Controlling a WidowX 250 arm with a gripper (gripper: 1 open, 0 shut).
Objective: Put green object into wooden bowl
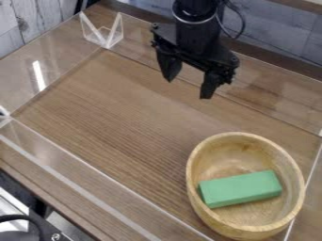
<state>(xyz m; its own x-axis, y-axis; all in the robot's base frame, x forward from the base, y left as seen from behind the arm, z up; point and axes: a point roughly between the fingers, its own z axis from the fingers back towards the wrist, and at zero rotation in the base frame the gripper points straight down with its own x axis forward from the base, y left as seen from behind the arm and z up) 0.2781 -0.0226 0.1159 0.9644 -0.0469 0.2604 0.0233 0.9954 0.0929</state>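
Even, fairly bright light from above; the counter (113,113) shows only a faint soft shadow. White glare streaks run along the clear walls (44,71) at the left and near edges. Picture small and coarse, soft throughout; the black gripper (189,80) reads as a dark mass with little detail.

A wood-grain table (101,113) ringed by clear plastic walls (56,188).
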